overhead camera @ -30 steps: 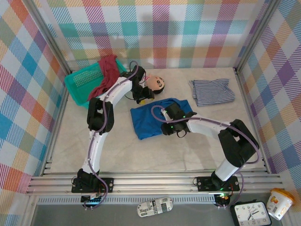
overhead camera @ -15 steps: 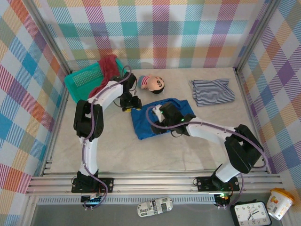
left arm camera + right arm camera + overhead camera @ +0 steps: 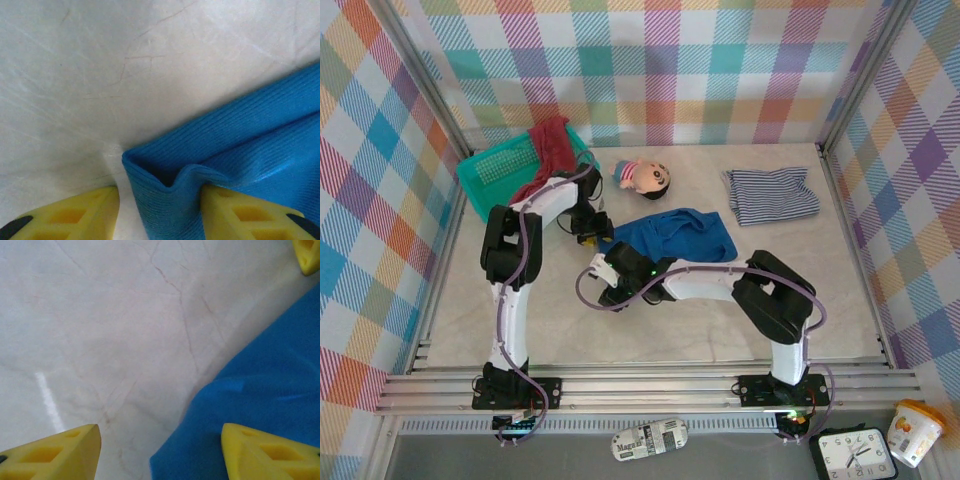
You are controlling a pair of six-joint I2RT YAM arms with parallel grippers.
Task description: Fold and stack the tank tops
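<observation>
Straddling the folded edge of the soft, limp blue tank top (image 3: 675,235) with left gripper (image 3: 159,197) and right gripper (image 3: 160,435) spread apart, likely pinching best at corners.

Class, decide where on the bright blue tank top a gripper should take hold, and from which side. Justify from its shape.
Probably grip the blue tank top at its bunched, doubled corner, coming from the bare table side: that fold stands up between the left gripper's spread fingers.
</observation>
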